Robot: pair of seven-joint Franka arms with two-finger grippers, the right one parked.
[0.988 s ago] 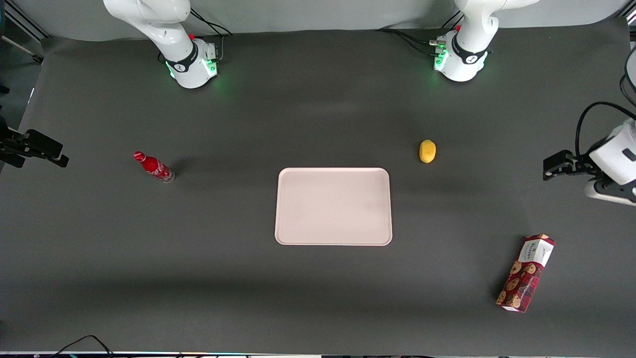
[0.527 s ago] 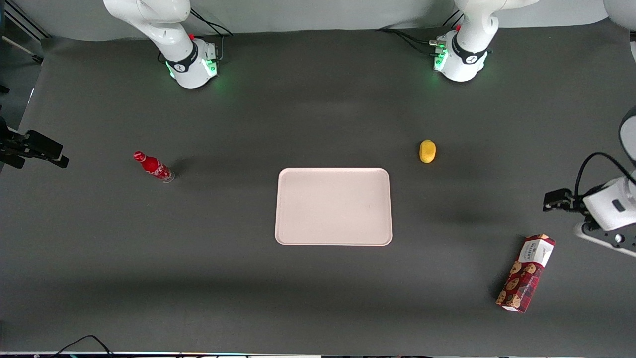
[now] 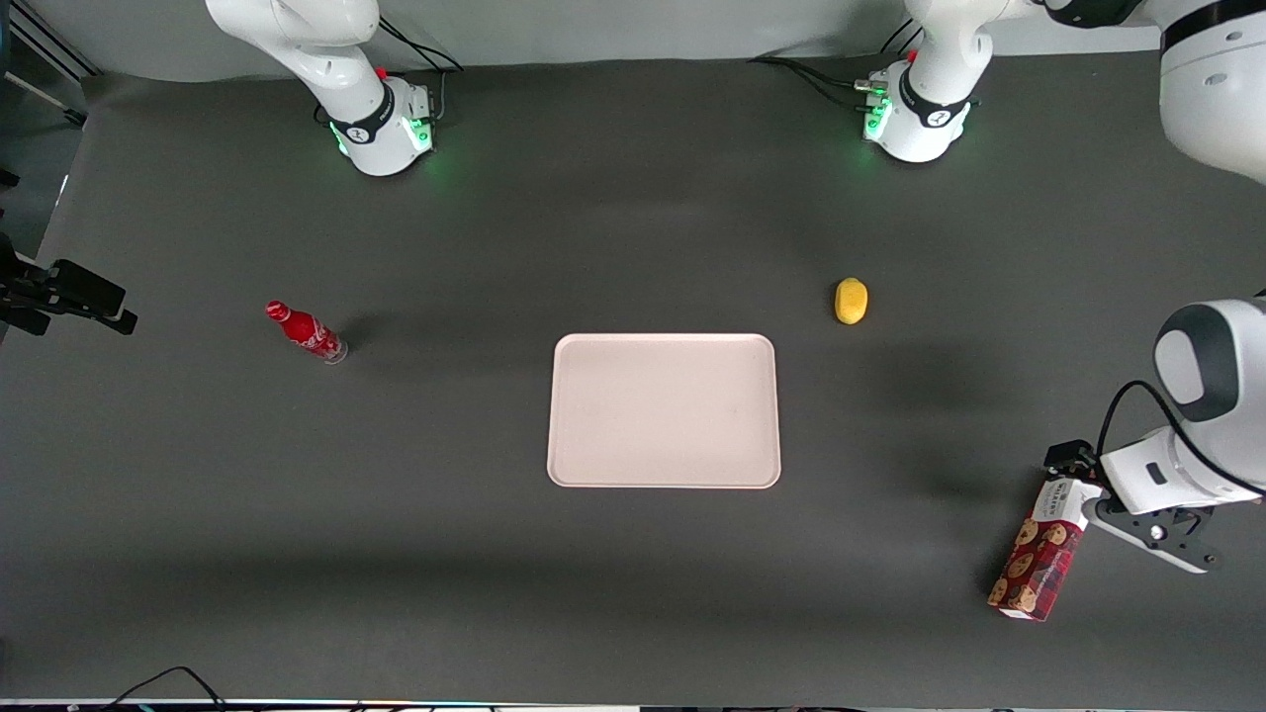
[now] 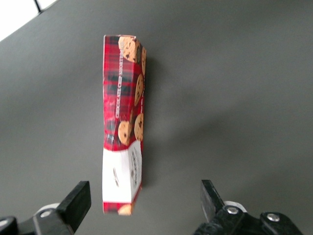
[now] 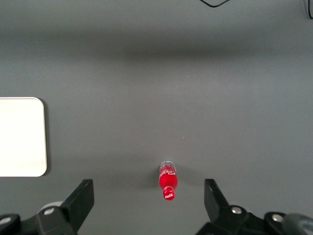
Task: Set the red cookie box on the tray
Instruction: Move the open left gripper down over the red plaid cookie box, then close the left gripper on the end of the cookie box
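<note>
The red cookie box [image 3: 1039, 564] lies on the dark table toward the working arm's end, near the front edge, its white labelled end farther from the front camera. The left gripper [image 3: 1108, 504] hovers above that white end. In the left wrist view the box [image 4: 122, 122] lies lengthwise, and the gripper [image 4: 145, 205] is open, with the box's white end between the fingers [image 4: 78, 205], close to one and untouched. The pale pink tray [image 3: 663, 410] lies empty at the table's middle, well away from the box. It also shows in the right wrist view [image 5: 19, 137].
A yellow lemon-like object [image 3: 851, 301] sits farther from the front camera than the tray, toward the working arm's end. A small red bottle [image 3: 307, 333] stands toward the parked arm's end and also shows in the right wrist view [image 5: 167, 181].
The left gripper has travelled toward the front camera and now hovers over the box's white end. The box, tray, bottle and yellow object have not moved.
</note>
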